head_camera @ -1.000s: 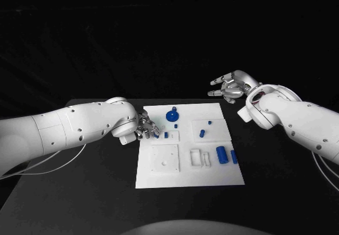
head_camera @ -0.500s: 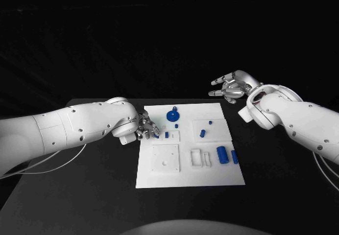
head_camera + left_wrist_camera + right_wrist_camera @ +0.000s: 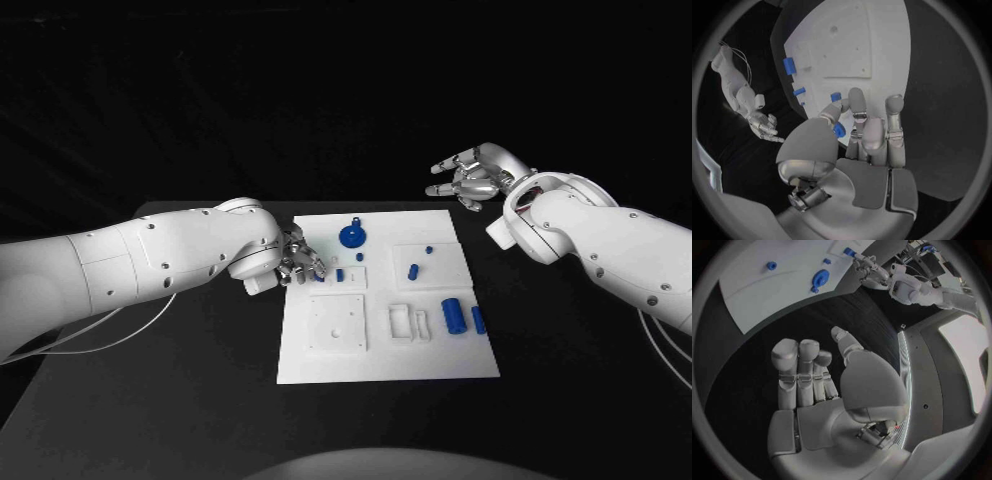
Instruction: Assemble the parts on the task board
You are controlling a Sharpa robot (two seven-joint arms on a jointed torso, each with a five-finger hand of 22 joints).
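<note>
The white task board [image 3: 389,355] lies in the middle of the black table. My left hand [image 3: 300,262] rests at the board's left edge, fingers curled, and pinches a small blue part [image 3: 839,131] between thumb and finger; the same part [image 3: 319,277] peeks out by the fingertips in the head view. A round blue part [image 3: 352,237] stands near the board's far edge. Small blue pegs [image 3: 340,274] [image 3: 413,270] lie mid-board, and a blue cylinder [image 3: 453,315] lies at the right. My right hand [image 3: 469,178] hangs raised beyond the board's far right corner, fingers apart, holding nothing.
A white square plate [image 3: 338,322] and a white bracket [image 3: 407,322] sit on the board's near half. A further blue piece [image 3: 477,320] lies beside the cylinder. Bare black table surrounds the board [image 3: 773,290] on all sides.
</note>
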